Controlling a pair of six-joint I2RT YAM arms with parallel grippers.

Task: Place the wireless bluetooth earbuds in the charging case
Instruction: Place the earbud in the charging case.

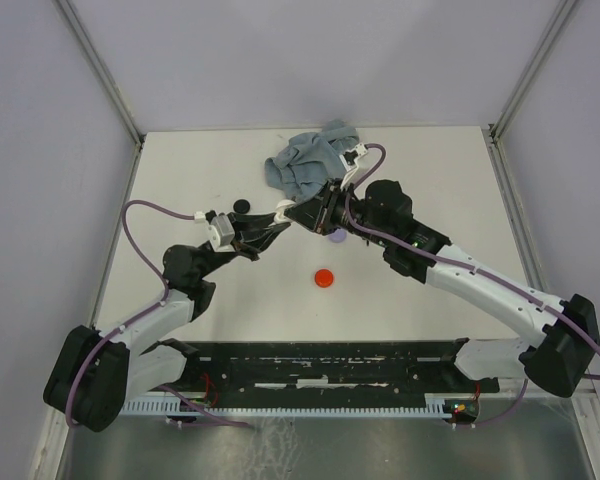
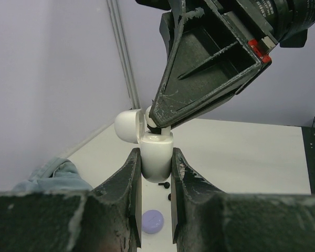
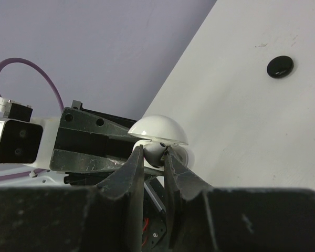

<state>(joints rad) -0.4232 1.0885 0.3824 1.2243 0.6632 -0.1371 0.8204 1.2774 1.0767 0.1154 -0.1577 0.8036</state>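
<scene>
1. The white rounded plastic charging case is clamped upright between the fingers of the left gripper, with its lid open. It is held above the white table, near the middle.
2. The right gripper is closed on a small white curved plastic earbud, which is held just over the mouth of the case.
3. The earbud could be jammed on the rim or dropped if it is tilted or released too early. A hard push could twist the case.
4. In the left wrist view are two tiny black pieces, likely further earbuds, and a lilac round disc shown below the case. In the right wrist view the pinch itself is shown.
</scene>
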